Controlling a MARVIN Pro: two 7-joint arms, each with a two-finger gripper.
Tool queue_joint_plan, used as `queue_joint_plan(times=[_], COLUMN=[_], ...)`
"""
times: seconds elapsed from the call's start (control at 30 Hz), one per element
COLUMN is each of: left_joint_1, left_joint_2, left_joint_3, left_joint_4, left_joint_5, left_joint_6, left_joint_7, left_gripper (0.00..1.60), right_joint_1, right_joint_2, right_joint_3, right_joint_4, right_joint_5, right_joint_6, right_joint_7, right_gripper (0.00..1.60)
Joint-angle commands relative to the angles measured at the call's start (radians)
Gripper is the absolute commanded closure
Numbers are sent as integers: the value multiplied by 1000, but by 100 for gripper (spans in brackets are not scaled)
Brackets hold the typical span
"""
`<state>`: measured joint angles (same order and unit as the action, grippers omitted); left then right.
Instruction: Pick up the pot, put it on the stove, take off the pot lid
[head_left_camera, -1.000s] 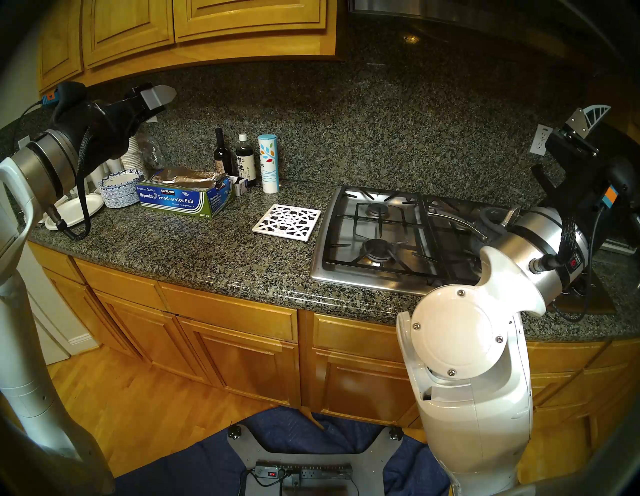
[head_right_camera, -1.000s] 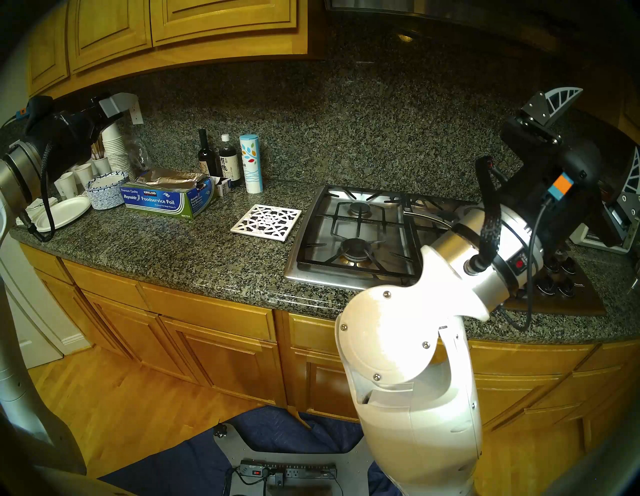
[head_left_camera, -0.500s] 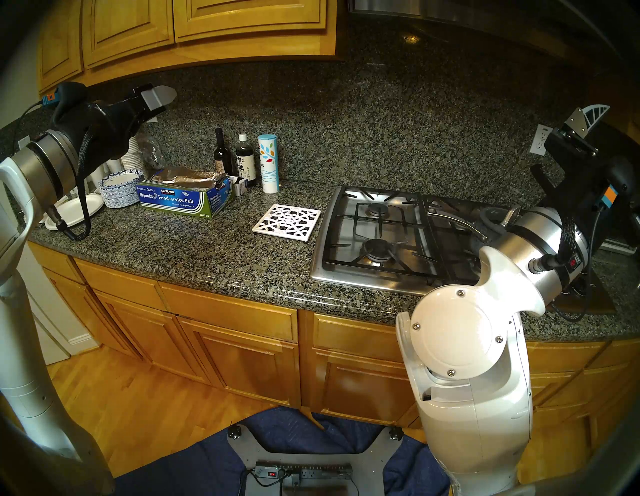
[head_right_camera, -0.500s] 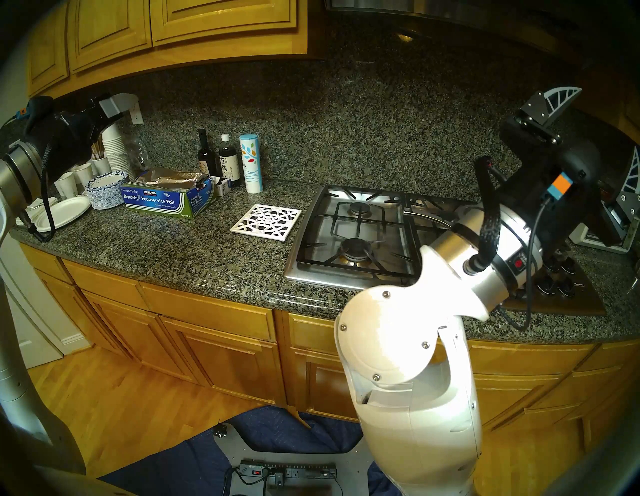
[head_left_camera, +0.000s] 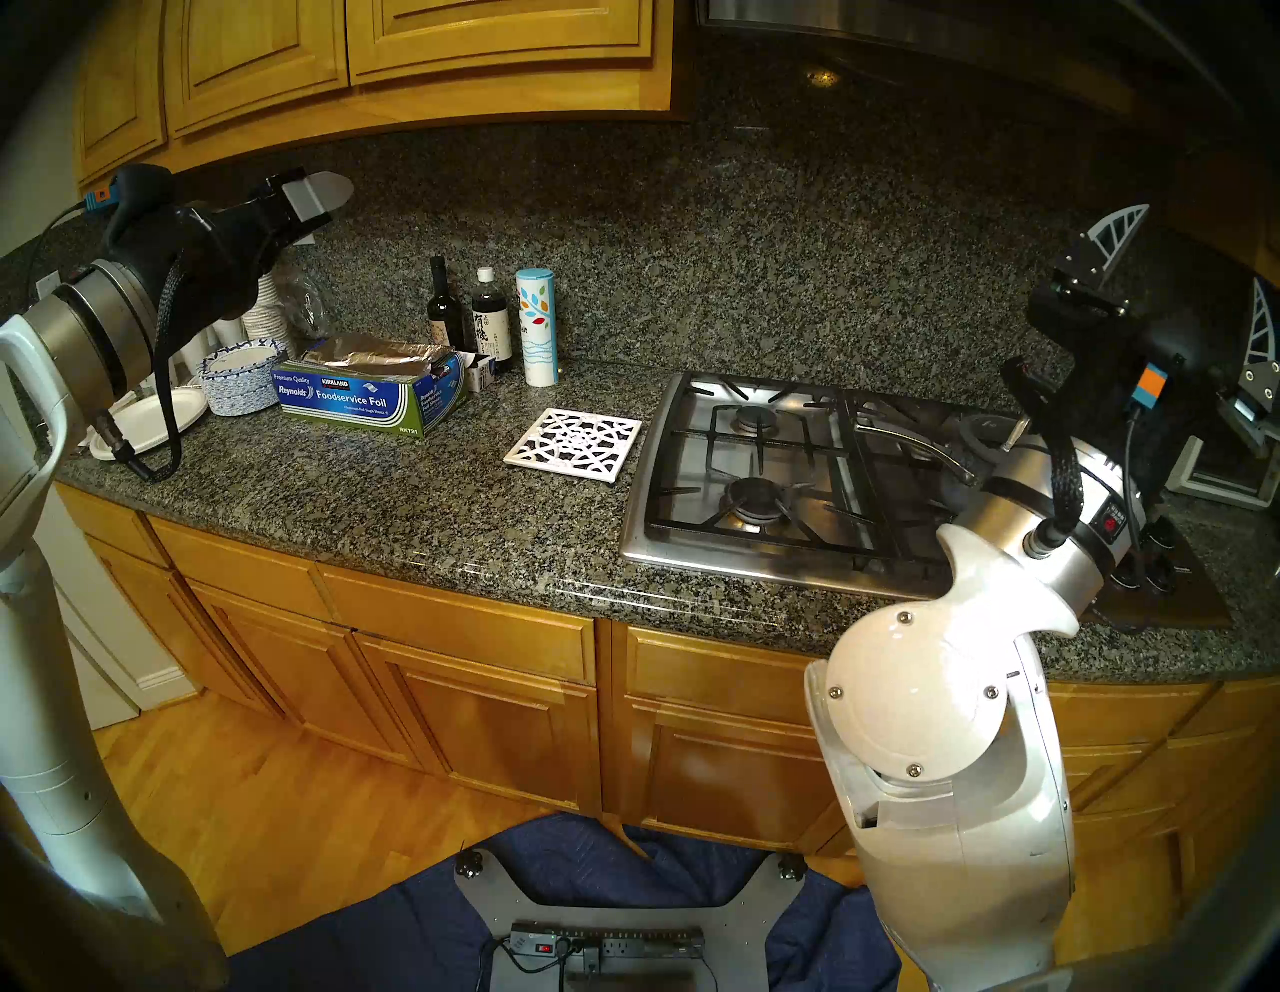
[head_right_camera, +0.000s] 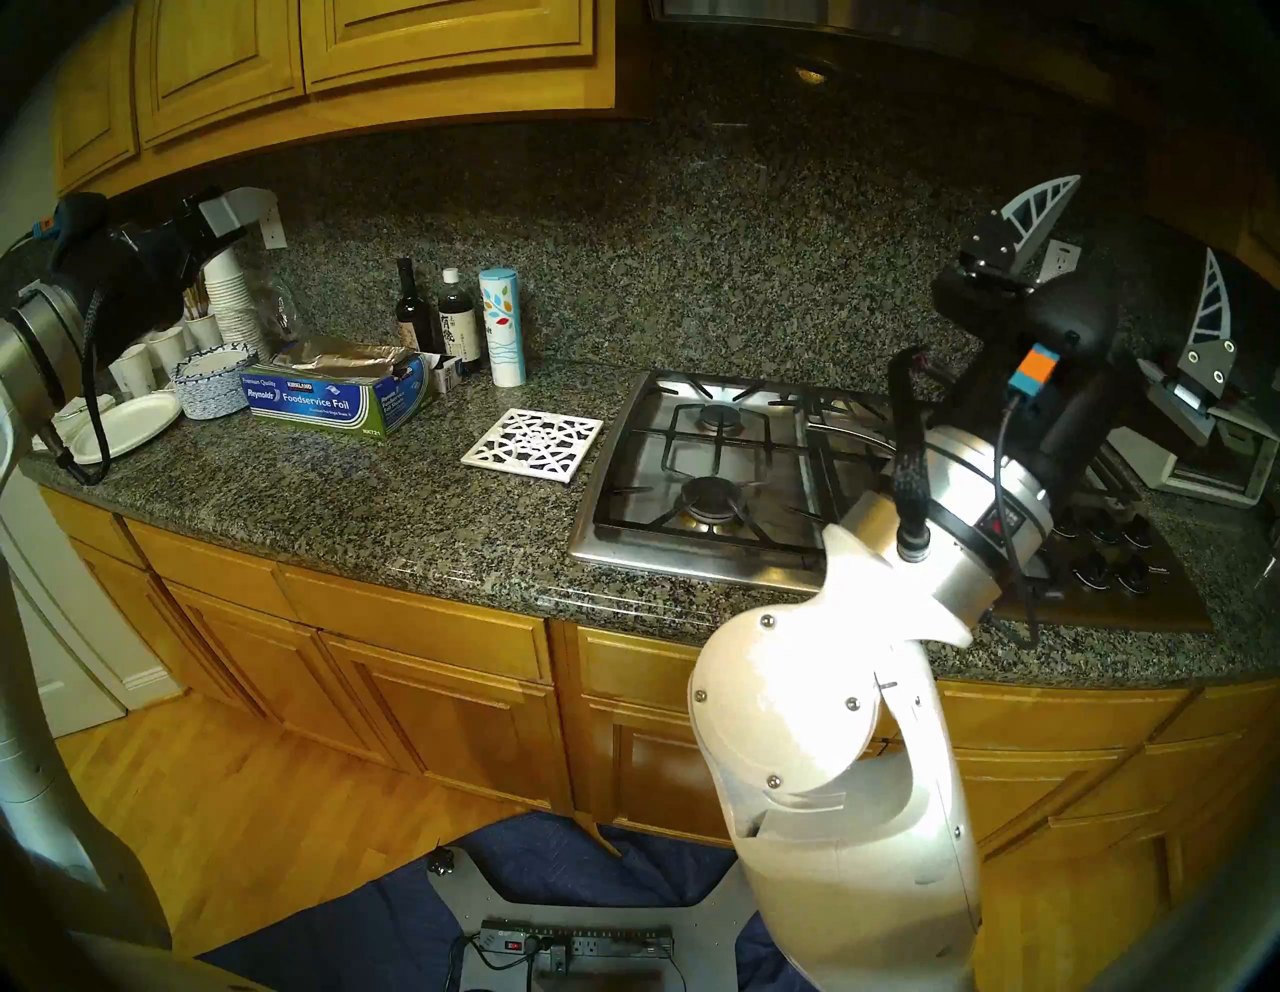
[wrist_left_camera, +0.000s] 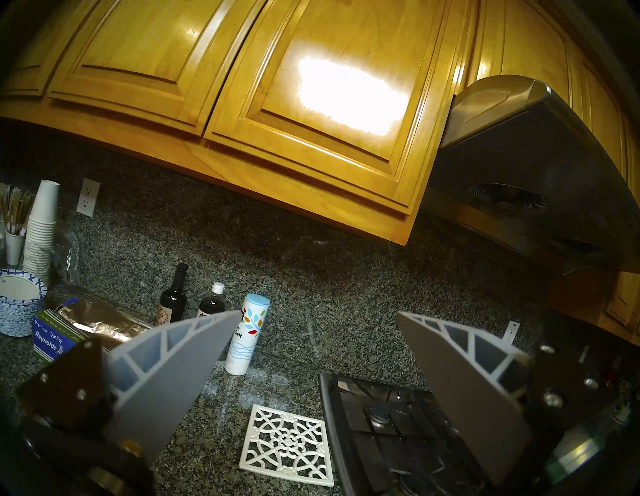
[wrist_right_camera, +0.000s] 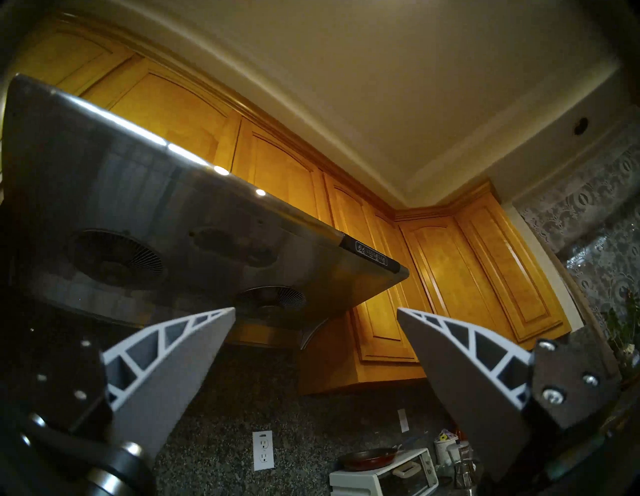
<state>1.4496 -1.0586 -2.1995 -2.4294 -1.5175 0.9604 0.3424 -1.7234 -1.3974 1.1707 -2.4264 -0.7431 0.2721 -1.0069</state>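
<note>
Right end effector (head_left_camera: 1191, 277) is spread wide and empty, tilted up toward the range hood (wrist_right_camera: 173, 225) and the ceiling, not at the work. Left end effector (wrist_left_camera: 318, 313) is spread just as wide, also empty, hovering high over the far left end of the bench (head_left_camera: 415, 499), above the foil box (head_left_camera: 360, 395).

Now the pot (head_left_camera: 921, 447): it sits on the black grates on the right part of the stove (head_left_camera: 692, 547), half hidden behind the right wrist. Its lid (head_left_camera: 983, 433) looks to be on. The long silver handle runs out leftward and slightly toward the back wall, across the grates.

So the pot lies below the right end effector and to its left in the head view, and the right arm is by far the nearer. I'd say the wrist must tip down before anything can be gripped.

Speckled granite covers the bench and back wall. A white trivet (head_left_camera: 573, 444) lies just left of the stove, a toaster oven (head_left_camera: 1219, 478) stands at the right, and honey-coloured cabinets run above.
</note>
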Motion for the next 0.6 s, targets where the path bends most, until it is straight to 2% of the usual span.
queue_joint_plan(times=[0.0,0.57], left_joint_1=[-17,-14], left_joint_2=[3,4], left_joint_3=[-4,-6], left_joint_4=[-5,-5], left_joint_5=[1,-2], left_joint_6=[-10,-9], left_joint_7=[-2,-2], left_gripper=[0,0], right_joint_1=[-60,-197], right_joint_2=[93,203], right_joint_3=[11,129], right_joint_4=[-17,-17], right_joint_5=[-13,-5], right_joint_6=[14,-26], right_joint_7=[87,137], right_gripper=[0,0])
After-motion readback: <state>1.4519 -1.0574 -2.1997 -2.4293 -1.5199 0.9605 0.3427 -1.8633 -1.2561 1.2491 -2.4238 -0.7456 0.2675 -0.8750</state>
